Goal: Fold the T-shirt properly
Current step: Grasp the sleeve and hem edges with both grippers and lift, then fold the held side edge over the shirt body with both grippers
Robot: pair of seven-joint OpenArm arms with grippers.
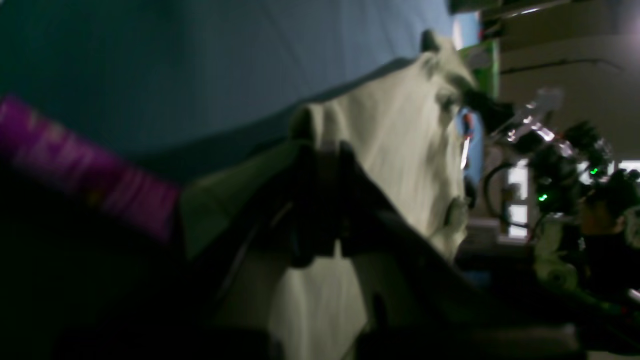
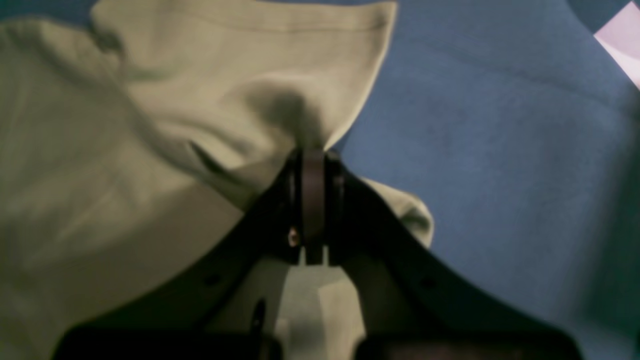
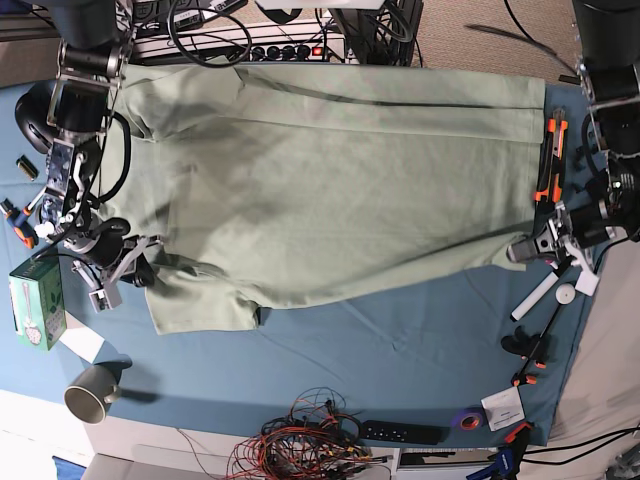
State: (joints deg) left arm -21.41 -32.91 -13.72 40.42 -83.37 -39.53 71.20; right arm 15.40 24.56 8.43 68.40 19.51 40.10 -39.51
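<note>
Now, at the base view's left, the green box (image 3: 38, 303) is seen standing beside the right arm; whatever is inside it is hidden by its walls. Just below, the metal cup (image 3: 91, 392) is seen tilted on the blue cloth (image 3: 400, 355), and its contents, if any, can't be made out.

Up to the right gripper (image 3: 152, 262): its fingers are together, clamped on the shirt (image 3: 330, 190) near the sleeve (image 3: 205, 305), which is left spread toward the near side. Across the middle of the cloth the shirt is laid out broadly, its near edge bowed between the two holds. Along the far side, a band of fabric is seen turned over.

And over to the right, the shirt's near corner is pinched by the left gripper (image 3: 515, 250), its fingers also brought together. Both ends seem to be held so that the near edge can be kept straight and carried over as one, with the slack taken out first. If one side is led ahead of the other, a skewed fold could be made, and the loose sleeve might be trapped crookedly beneath.
</note>
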